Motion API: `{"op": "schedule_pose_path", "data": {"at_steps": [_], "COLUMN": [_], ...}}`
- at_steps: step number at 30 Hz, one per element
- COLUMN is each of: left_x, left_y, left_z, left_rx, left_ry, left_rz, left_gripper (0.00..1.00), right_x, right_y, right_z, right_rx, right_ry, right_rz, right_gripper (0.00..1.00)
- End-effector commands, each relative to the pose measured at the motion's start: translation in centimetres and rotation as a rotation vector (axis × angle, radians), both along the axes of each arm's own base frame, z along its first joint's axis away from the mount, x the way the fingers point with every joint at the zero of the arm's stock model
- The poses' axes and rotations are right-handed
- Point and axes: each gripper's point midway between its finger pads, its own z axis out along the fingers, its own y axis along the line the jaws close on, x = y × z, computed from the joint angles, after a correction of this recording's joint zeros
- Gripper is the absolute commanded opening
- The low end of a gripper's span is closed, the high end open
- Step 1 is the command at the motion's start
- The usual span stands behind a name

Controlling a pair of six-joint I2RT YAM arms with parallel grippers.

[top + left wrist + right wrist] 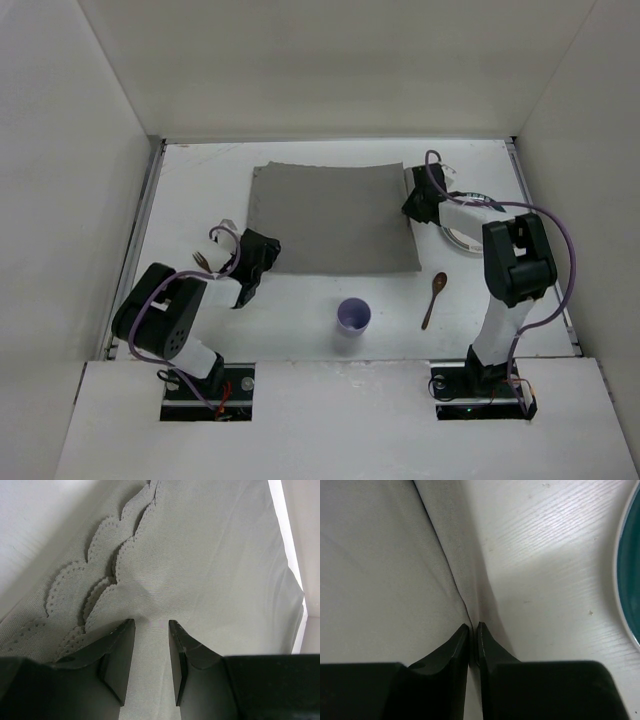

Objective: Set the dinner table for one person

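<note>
The soft, light, limp grey rectangular cloth mat (330, 215) lies on the rigid matte white dinner table (200, 190), toward 12 o'clock. The right gripper (473, 630) pinches its 2 o'clock edge. The left gripper (151, 630), jaws parted, straddles its 8 o'clock corner. The edges probably offer the best hold.

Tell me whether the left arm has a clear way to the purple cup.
Probably yes. The purple cup stands alone on bare table to the right of the left gripper, nothing between them. Its jaws are open at the corner of the grey mat, so it looks free.
</note>
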Motion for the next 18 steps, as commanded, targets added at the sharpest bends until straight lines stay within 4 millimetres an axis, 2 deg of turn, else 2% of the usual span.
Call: {"op": "schedule_pose_path", "data": {"at_steps": [1,3,7,10,13,15,18], "left_x": [-2.6,-2.6,-2.4,-1.8,-1.1,-0.8,-0.7], "left_y": [1.2,0.9,1.7,2.2,2.1,1.1,-0.9], "left_z": [-2.5,-2.2,-0.8,2.0,5.6,8.3,10.4], "left_rx": [0.091,0.094,0.113,0.156,0.215,0.246,0.269], "left_ry": [0.101,0.101,0.067,0.005,-0.084,-0.16,-0.24], "left_rz": [0.009,-0.002,0.023,0.011,-0.001,-0.037,-0.107], "left_gripper": [0.32,0.32,0.32,0.32,0.34,0.35,0.32], "right_x": [1.8,2.1,2.2,1.6,0.9,0.1,-1.7], "right_y": [-2.7,-3.1,-3.1,-3.4,-3.5,-3.9,-5.2], "right_z": [2.3,2.4,3.7,5.5,7.8,9.7,11.7], "right_rx": [-0.043,-0.045,-0.047,-0.043,-0.018,0.001,0.012], "right_ry": [-0.099,-0.101,-0.13,-0.171,-0.231,-0.284,-0.356], "right_rz": [-0.084,-0.093,-0.085,-0.091,-0.106,-0.141,-0.213], "right_gripper": [0.19,0.21,0.46,0.6,0.65,0.69,0.69]}}
